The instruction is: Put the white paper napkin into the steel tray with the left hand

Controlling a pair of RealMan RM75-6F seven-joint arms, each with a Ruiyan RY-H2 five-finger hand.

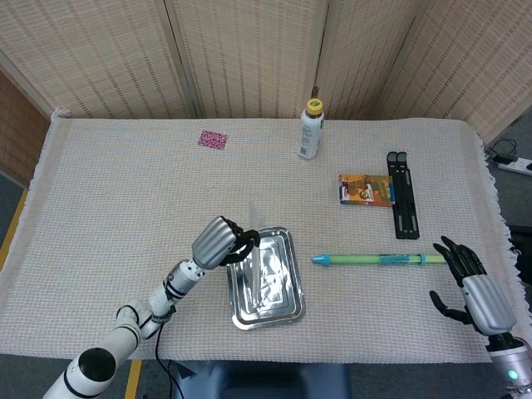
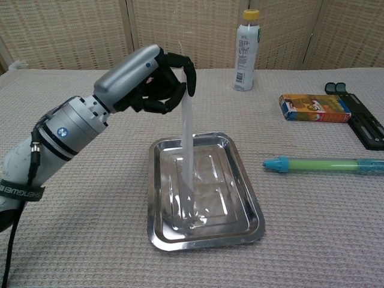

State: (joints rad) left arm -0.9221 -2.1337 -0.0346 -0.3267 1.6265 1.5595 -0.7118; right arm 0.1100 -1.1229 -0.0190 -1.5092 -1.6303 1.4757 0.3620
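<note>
- The white paper napkin looks thin and nearly see-through, a narrow pale strip hanging edge-on from the fingers.
- Its long axis runs close to vertical: top end pinched up high, lower end pointing down into the steel tray. From the chest view the bottom tip appears to reach the tray floor near the centre, though I cannot tell for sure whether it touches.
- From the head view the napkin shows as a long pale strip running down over the tray's left half.
- The left hand is clenched around the napkin's top, dark fingers curled over it, held above the tray's far-left part. In the head view that hand sits at the tray's far-left corner.
- At 3 o'clock from the tray lies a green pen with a blue cap, lengthwise left to right.
- At 1 o'clock sit a small colourful box and, just beside it, a black folding stand.
- At 12 o'clock stands a white bottle with a yellow cap, upright; at 11 o'clock, a small pink patch.
- The right hand hovers well apart at the table's near right, fingers spread, grasping nothing.
</note>
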